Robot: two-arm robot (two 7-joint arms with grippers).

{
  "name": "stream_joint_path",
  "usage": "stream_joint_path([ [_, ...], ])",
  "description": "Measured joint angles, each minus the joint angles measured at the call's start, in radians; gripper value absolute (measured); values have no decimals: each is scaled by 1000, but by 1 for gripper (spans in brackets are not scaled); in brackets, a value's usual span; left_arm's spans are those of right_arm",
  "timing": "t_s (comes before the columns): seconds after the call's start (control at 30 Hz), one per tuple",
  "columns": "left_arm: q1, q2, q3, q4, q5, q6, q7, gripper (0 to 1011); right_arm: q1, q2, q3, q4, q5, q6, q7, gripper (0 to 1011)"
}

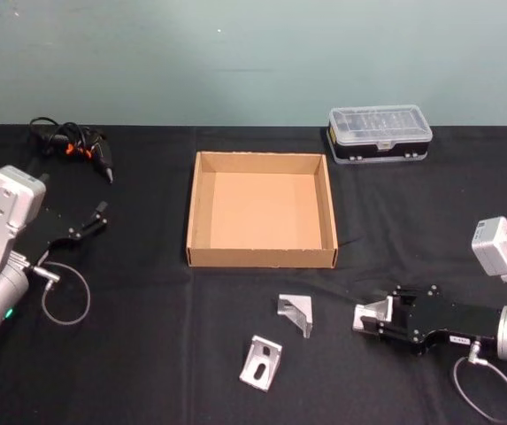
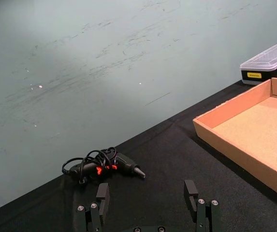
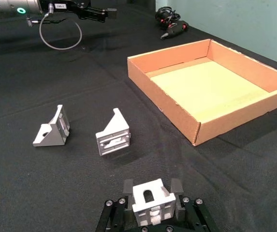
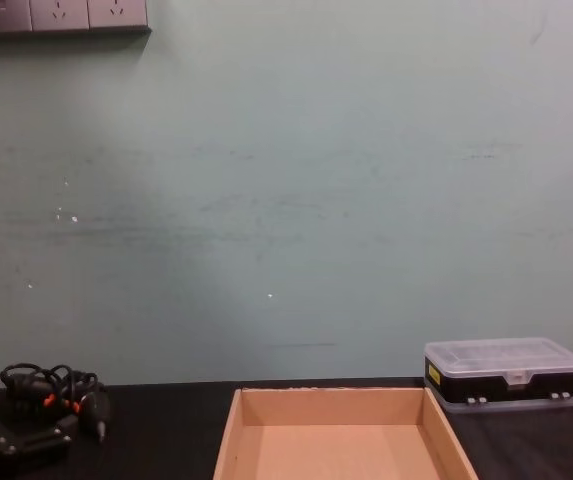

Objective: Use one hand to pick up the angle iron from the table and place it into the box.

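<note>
Angle iron (image 3: 150,202) is clamped in the right claw (image 1: 368,318), low at the tabletop (image 1: 147,372), short of the empty box (image 1: 262,257). Grasp judged complete. The next move calls for lifting it over the near wall. Left claw (image 1: 94,220) is parked, fingers spread, empty.

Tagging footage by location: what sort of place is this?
Probably a robotics lab bench: matt black tabletop, bare pale green wall with sockets, silver metal angle brackets, one in the right claw, left claw idle.
</note>
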Motion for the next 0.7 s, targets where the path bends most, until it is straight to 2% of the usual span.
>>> stream_joint_path([
  [0.4, 0, 0, 0, 0, 0, 0, 0, 1011, -1, 1, 0, -1, 0, 0, 0, 474],
  [0.57, 0, 0, 0, 0, 0, 0, 0, 1011, -32, 18, 31, -96, 13, 19, -51, 476],
  [0.7, 0, 0, 0, 0, 0, 0, 0, 1011, -37, 22, 51, -164, 26, 57, -88, 474],
])
